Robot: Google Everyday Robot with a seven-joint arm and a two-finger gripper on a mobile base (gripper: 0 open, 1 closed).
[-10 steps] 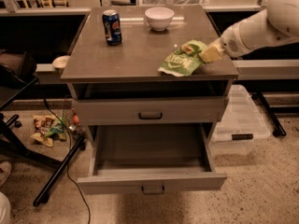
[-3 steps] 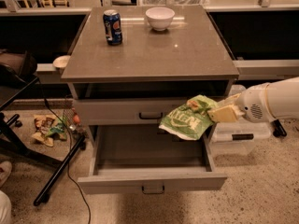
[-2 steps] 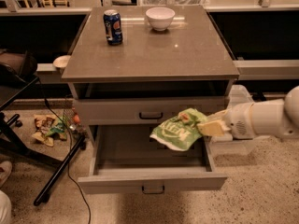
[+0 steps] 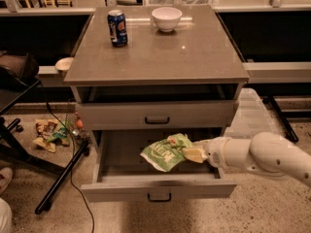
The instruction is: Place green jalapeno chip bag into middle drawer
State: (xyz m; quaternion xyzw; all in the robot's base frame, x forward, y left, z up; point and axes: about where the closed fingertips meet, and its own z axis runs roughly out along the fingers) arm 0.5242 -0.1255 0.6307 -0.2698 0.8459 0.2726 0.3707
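Two grey fronts face you below the brown-topped desk [image 4: 194, 57]: the upper grey drawer front with the dark handle [image 4: 156, 114], and beneath it the wide grey middle drawer [image 4: 116, 191], which stands pulled out. Your white robot arm [image 4: 265, 157] reaches in from the right, with its pincer [image 4: 195, 154] over the drawer's right half. The pincer appears clamped on the right edge of the crinkly light-green foil jalapeno chip bag [image 4: 164, 153], though the bag hides part of the fingers. You see the bag tilted over the drawer's open cavity, near its middle; whether it touches the drawer floor cannot be told. Toward the desk's far edge stand a blue soda can [image 4: 117, 28] and, to its right and apart from it, a small white bowl [image 4: 166, 18]. Loose snack packets [image 4: 48, 132] lie on the speckled floor at left.
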